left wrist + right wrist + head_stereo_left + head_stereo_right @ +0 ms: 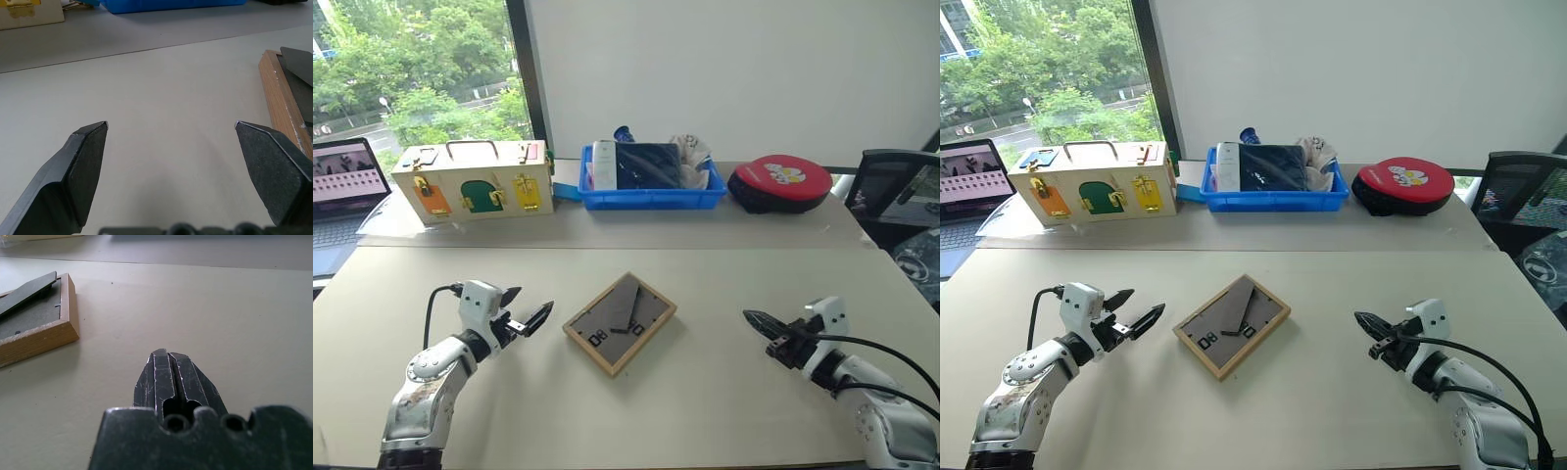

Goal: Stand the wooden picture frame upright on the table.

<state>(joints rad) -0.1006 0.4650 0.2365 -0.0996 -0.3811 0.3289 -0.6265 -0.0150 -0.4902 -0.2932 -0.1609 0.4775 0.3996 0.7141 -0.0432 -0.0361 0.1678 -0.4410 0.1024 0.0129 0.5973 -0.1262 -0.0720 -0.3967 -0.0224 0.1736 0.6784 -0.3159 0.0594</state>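
Left eye view — cream box [475,181], blue bin [651,176] behind frame [620,322].

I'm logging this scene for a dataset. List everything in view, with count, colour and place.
frame: 1, light wood with dark grey back up, lying flat mid-table between the claws
table: 1, beige, under everything
box: 1, cream with orange, green and yellow doors, far left
bin: 1, blue, holding mixed items, far centre
pouch: 1, red and black, round, far right
laptop: 1, screen lit, far left edge
chair: 1, black, off the right side
left claw: 1, black, open, left of the frame, holding nothing
right claw: 1, black, shut, right of the frame, holding nothing
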